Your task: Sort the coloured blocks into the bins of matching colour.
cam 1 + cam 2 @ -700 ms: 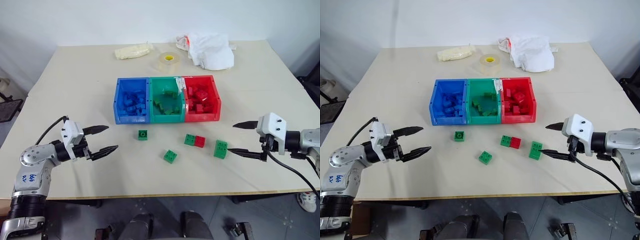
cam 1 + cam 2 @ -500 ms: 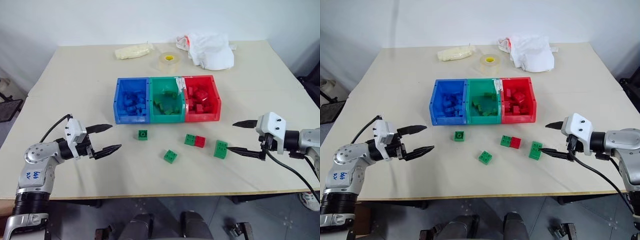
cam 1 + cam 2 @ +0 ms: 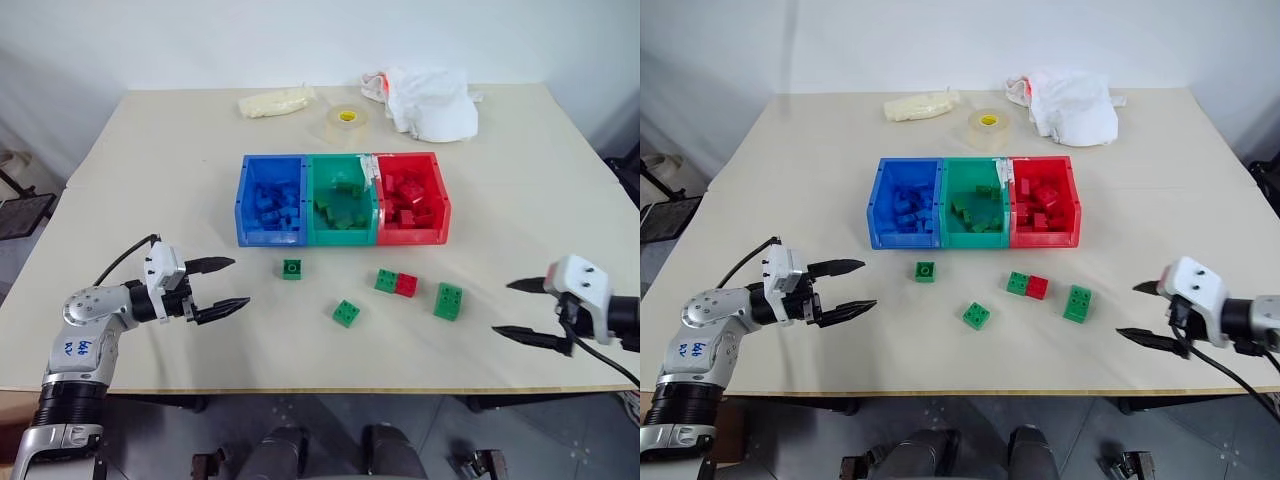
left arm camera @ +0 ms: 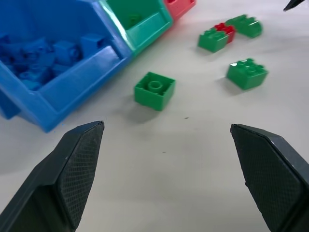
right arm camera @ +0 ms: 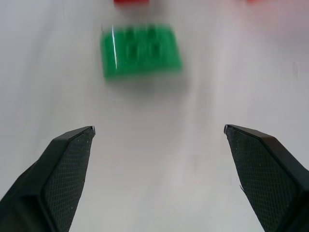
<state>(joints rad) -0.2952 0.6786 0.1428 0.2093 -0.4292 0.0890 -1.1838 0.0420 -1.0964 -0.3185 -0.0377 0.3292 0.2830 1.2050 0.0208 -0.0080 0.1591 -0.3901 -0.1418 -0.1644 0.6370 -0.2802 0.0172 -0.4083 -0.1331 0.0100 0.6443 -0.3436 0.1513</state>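
Beige table (image 3: 150, 150) bears both tools, left (image 3: 225, 286) and right (image 3: 525, 310), spread wide, hovering level

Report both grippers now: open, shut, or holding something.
Left gripper: open, holding nothing, over the table.
Right gripper: open, holding nothing, over the table.

3 joined bins (image 3: 343, 213) sit mid-bench (image 3: 150, 180), each holding blocks. Before them lie 5 loose pieces (image 3: 346, 313), scattered. Behind the bins stands a tape roll (image 3: 346, 122), with a bag (image 3: 275, 101) to its left and a cloth (image 3: 432, 101) to its right.
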